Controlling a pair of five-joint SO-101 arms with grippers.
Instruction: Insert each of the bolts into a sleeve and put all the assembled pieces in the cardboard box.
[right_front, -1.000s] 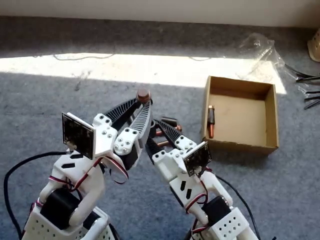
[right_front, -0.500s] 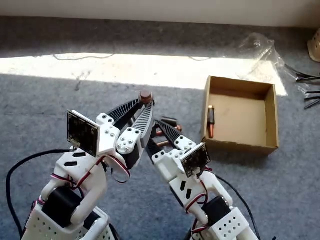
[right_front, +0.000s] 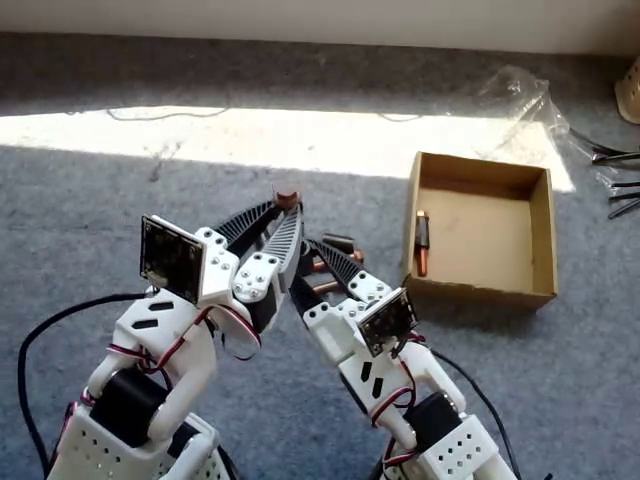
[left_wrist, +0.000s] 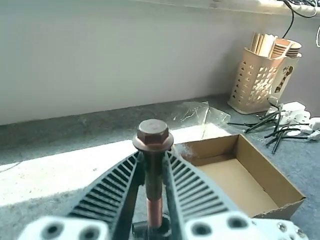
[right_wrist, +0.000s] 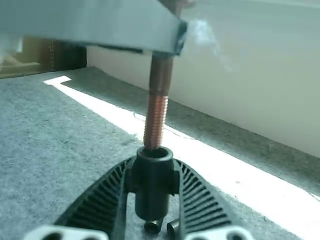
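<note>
The right gripper (right_wrist: 152, 165) is clamped on a dark sleeve (right_wrist: 152, 181), which stands upright between its fingers. Just above it, the left gripper (left_wrist: 153, 156) is closed on the shank of a bolt (left_wrist: 153, 136), with the head above its fingertips and the threaded end down at the sleeve's mouth. Farther off, the cardboard box (right_front: 545, 240) holds one assembled piece (right_front: 421, 243) beside its wall.

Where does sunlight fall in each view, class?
High view: a sun band crosses the carpet; the near part is shaded. Left wrist view: it lies behind the bolt. Right wrist view: it runs behind the dark sleeve.
</note>
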